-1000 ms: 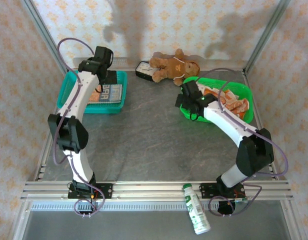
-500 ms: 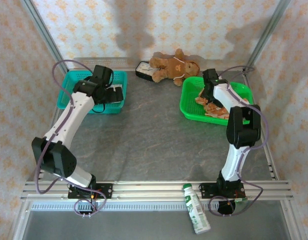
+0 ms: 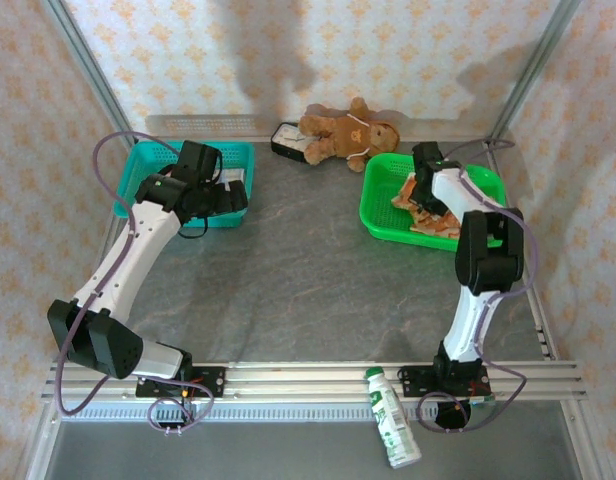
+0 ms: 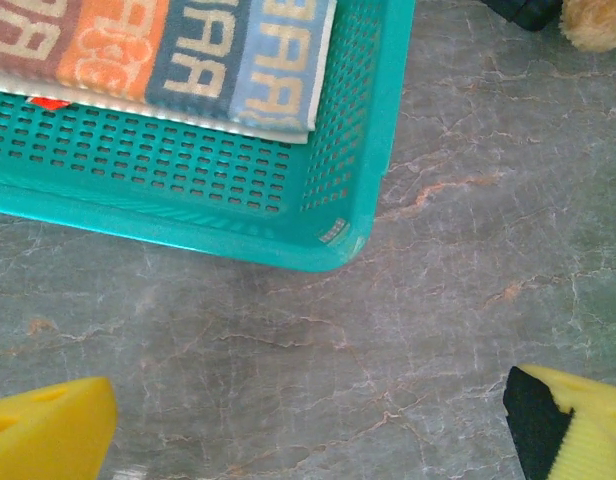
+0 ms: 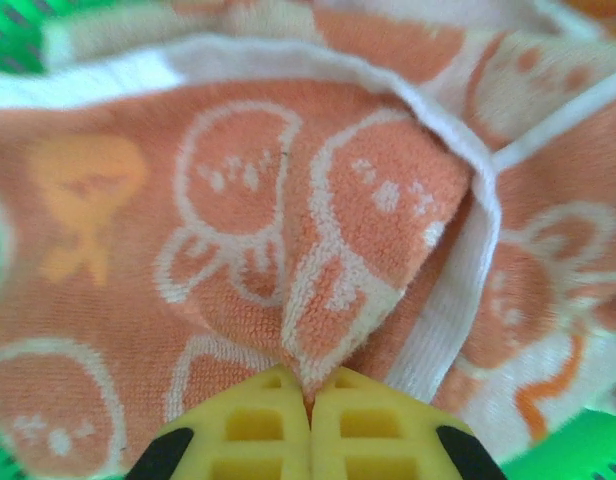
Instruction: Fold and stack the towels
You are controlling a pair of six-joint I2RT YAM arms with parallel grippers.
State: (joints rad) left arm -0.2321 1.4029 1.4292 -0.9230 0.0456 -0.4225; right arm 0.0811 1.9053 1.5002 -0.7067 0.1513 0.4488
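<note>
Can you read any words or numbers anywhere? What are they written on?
"AR": block letters repeated on the striped towel in the teal basket; the rest is cut off.
Label on the bottle: too small to read.
Shirt mark on the teddy bear: too small to read.
On the orange towel: pictures only, no words.

Right hand has pinched an orange towel.

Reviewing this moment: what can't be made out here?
Number of towels in green basket: top view, right arm covers them; right wrist view too close.
Striped towel in teal basket: left wrist view, cut by top edge.
Bottle label: top view, too small.
</note>
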